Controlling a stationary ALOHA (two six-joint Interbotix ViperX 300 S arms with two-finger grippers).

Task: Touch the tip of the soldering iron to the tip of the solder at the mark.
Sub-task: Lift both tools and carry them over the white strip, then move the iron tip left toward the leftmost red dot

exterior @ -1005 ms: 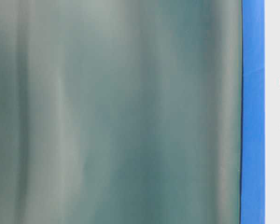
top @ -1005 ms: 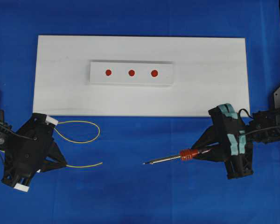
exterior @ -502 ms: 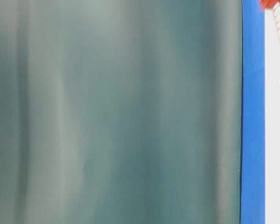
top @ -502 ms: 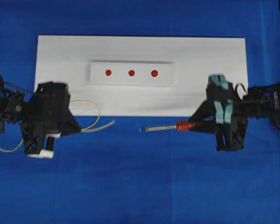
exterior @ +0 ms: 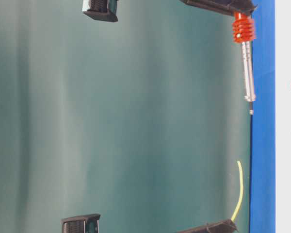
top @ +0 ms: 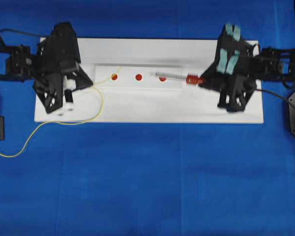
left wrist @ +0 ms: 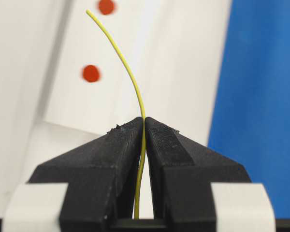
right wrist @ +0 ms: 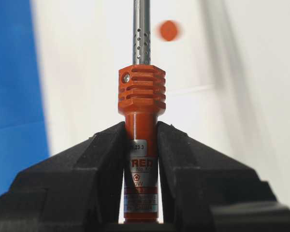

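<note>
Solder (top: 99, 101) runs out ahead of the left tool (top: 91, 83), its free end curving toward the leftmost red mark (top: 114, 76) on the raised white block (top: 137, 77); the rest trails behind the tool in a loop onto the blue counter (top: 147, 177). Left tool pressed together, pinching the solder (left wrist: 135, 92) between its pads. Soldering iron (top: 179, 77) projects ahead of the right tool (top: 202, 81), shaft over the block near the rightmost mark (top: 162, 78) — iron tip and solder end well apart. Right tool clamped on the iron's orange body (right wrist: 141, 145) just behind the ribbed collar. Iron tip cut off in the right wrist view; overhead blurred — contact with the block cannot be told.
</note>
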